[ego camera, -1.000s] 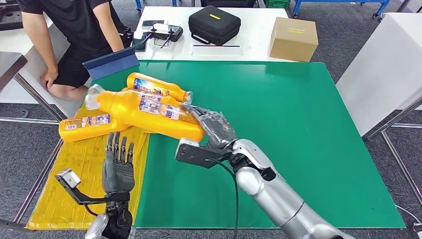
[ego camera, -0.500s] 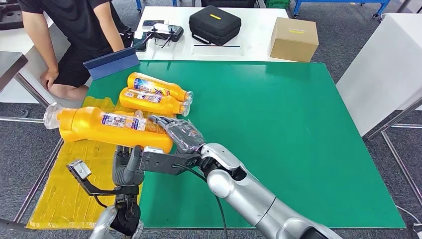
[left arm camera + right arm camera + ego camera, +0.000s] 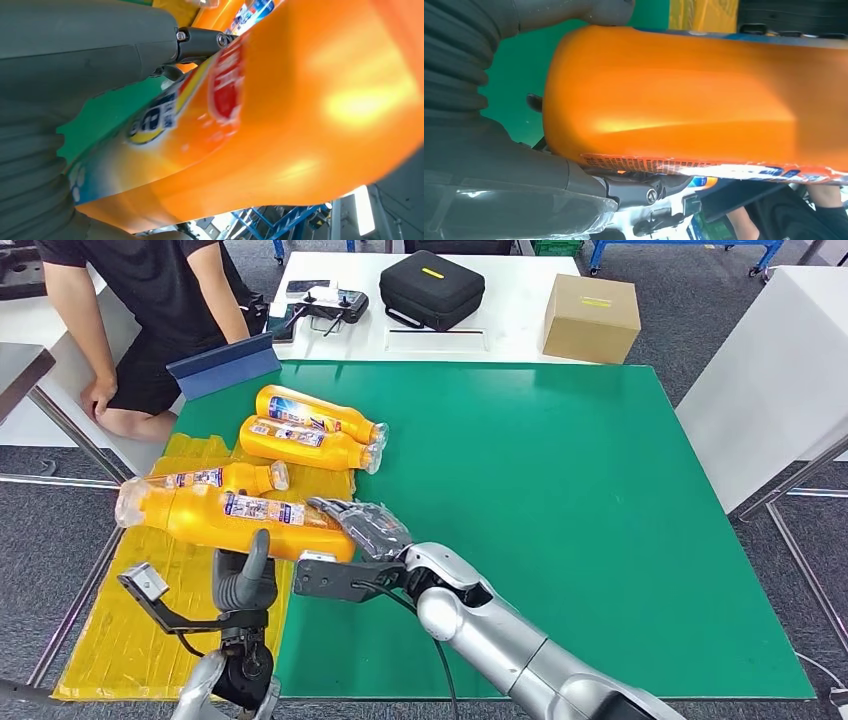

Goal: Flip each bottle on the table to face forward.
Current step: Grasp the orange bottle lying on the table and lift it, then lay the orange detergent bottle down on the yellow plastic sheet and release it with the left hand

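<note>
Bright even light, wrist views blurred, glare

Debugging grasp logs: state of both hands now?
Left hand: under the large orange plastic bottle, thumb against its side; a closed grip cannot be told.
Right hand: holding the same bottle at its base end.

Glossy orange plastic bottle (image 3: 235, 525); smooth matt green table mat (image 3: 560, 510).

Big orange bottle (image 3: 300, 115) right up against the camera, label blurry (red and blue print, can't read it). The left hand (image 3: 75, 75) has its grey thumb laid along the bottle's side, with a bit of green tabletop (image 3: 107, 117) peeking between them.
</note>
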`<state>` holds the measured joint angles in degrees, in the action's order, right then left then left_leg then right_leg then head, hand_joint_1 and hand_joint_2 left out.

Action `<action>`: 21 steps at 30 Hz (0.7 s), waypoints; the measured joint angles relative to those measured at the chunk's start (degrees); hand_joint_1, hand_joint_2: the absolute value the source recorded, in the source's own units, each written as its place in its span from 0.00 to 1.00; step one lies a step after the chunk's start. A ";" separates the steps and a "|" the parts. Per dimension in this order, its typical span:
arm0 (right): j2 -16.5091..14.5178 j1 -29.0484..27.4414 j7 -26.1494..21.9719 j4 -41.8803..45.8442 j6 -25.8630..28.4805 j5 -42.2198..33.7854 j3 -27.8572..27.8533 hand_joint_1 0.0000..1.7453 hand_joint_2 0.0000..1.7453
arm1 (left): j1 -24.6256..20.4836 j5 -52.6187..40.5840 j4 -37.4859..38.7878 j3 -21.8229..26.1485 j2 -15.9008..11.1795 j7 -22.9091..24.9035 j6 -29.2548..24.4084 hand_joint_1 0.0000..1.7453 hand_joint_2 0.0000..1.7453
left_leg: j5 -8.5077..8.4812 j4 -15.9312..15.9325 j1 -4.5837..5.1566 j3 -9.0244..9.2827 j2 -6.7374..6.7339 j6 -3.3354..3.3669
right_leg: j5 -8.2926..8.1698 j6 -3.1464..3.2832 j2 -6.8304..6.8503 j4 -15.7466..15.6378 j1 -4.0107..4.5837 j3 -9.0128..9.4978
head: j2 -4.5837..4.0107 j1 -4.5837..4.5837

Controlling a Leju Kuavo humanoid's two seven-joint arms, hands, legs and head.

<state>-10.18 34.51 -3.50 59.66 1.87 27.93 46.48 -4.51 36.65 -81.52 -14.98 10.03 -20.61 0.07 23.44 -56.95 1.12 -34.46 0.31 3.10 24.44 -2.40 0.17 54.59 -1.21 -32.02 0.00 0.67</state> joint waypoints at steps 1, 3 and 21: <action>0.02 0.00 -0.13 -0.29 -0.05 -0.05 0.11 1.00 1.00 | 0.02 0.00 -0.07 0.17 0.00 -0.01 0.00 0.00 1.00 | 0.00 0.00 0.00 0.00 0.00 0.00 | 0.00 0.00 0.00 0.00 0.00 0.00 | 0.00 0.00; 0.09 0.00 -0.28 -0.76 -0.32 -0.15 0.46 1.00 1.00 | 0.03 0.00 -0.23 0.61 0.00 -0.01 0.00 0.00 1.00 | 0.00 0.00 0.00 0.00 0.00 0.00 | 0.00 0.00 0.00 0.00 0.00 0.00 | 0.00 0.00; 1.08 0.17 -0.63 -0.86 -1.56 -2.72 4.51 1.00 1.00 | 1.57 3.17 -3.40 3.14 0.21 1.98 3.14 1.00 1.00 | 0.00 0.00 0.00 0.01 -0.02 0.00 | 0.00 0.00 -0.01 0.00 0.00 -0.02 | 0.00 -0.01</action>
<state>-9.10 34.67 -4.13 58.80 0.31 25.21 50.99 -2.94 39.82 -84.92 -11.85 10.24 -18.63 3.21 23.44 -56.95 1.12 -34.45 0.29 3.10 24.45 -2.40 0.16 54.59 -1.21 -32.04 0.00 0.66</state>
